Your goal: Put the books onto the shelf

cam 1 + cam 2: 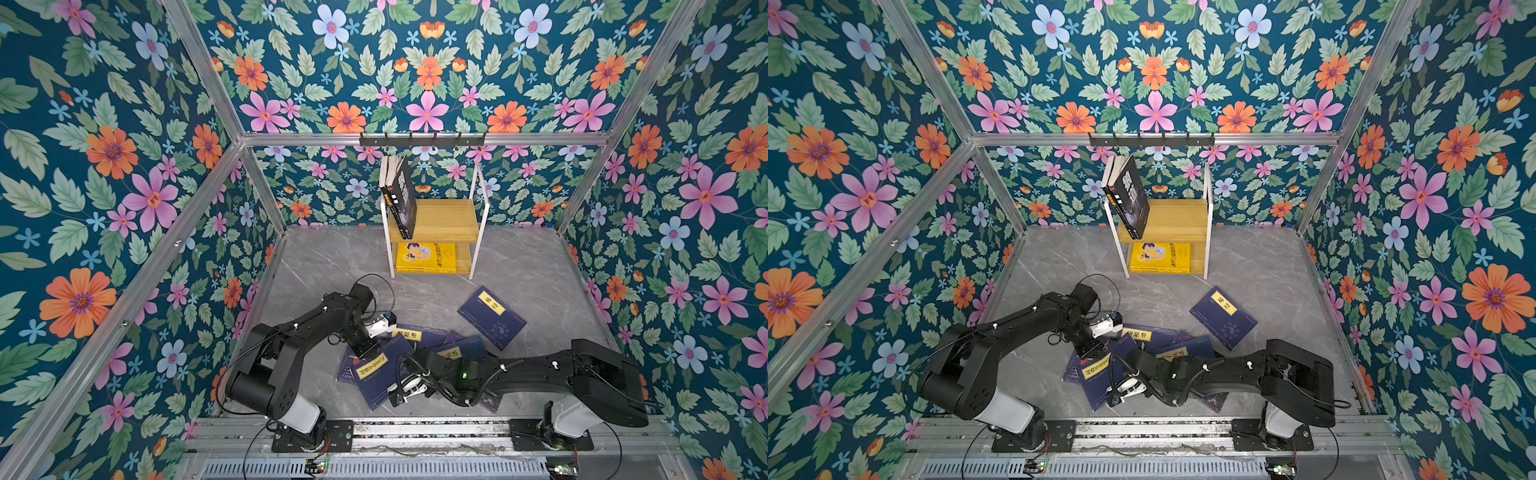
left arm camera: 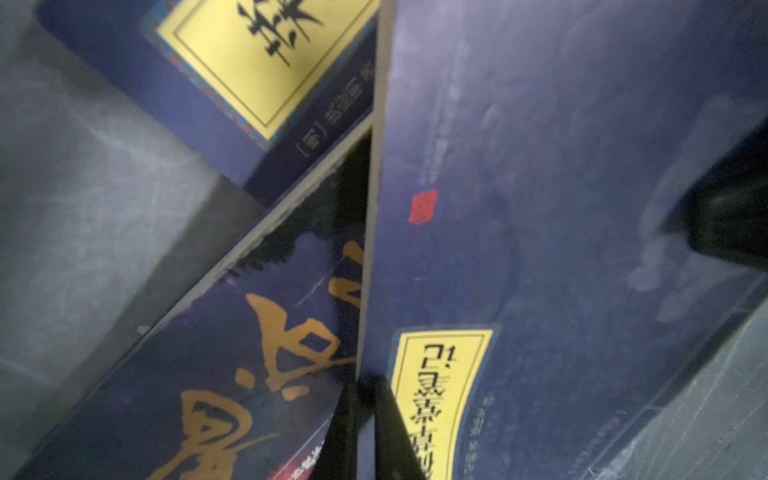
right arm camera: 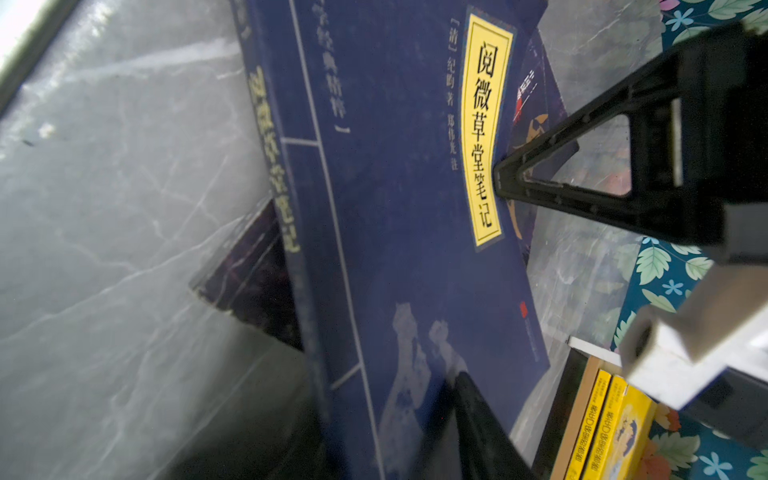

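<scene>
Floral walls (image 1: 104, 174) enclose the grey marble desk (image 1: 316, 266). My left pincer (image 2: 362, 384) clenches the edge of a navy book (image 2: 540, 166) lying near the front. I cannot tell my right pincer's (image 3: 457, 395) grip on it. The shelf (image 1: 449, 220) stands against the back wall.

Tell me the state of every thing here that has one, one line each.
Top navy book: closed, tilted up off the pile.
Left gripper: jaws shut on its edge.
Right gripper: same book, grip unclear.
Dark books: standing, leaning on the shelf's upper board.
Yellow books: flat on the lower board.
Lone navy book: closed, flat on the table.
</scene>
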Motion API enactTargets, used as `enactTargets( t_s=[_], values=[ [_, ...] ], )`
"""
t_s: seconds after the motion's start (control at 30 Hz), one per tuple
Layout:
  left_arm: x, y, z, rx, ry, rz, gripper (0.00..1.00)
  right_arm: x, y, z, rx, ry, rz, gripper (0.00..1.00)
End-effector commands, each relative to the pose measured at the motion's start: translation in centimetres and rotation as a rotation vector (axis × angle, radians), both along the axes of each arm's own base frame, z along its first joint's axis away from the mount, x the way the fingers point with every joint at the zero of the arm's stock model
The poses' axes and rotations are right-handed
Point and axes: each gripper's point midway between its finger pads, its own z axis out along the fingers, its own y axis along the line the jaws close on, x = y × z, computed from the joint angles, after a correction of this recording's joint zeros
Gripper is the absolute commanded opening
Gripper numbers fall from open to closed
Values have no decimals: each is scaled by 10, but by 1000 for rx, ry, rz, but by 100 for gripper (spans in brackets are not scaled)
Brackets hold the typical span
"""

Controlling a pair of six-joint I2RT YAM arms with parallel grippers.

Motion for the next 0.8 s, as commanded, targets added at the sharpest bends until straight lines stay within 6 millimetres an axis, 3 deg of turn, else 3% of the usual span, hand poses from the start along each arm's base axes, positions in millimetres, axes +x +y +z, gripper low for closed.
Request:
enactTargets(
  t_s=[0.0, 0.27, 0.47, 0.67, 0.77],
  values=[
    [-2, 3, -2, 11, -5, -19, 11, 5, 20, 19, 83, -21, 8, 34],
    [-1, 3, -2, 11, -11, -18, 10, 11, 33, 26, 108, -37, 5, 27],
    [-1, 2, -2, 8, -11, -16, 10, 9, 27, 27, 54, -25, 26, 23],
    [0, 2, -1, 8, -15, -16, 10, 12, 26, 38, 36, -32, 36, 32],
    [0, 2, -1, 7, -17, -16, 10, 13, 28, 39, 29, -30, 44, 42]
  ],
)
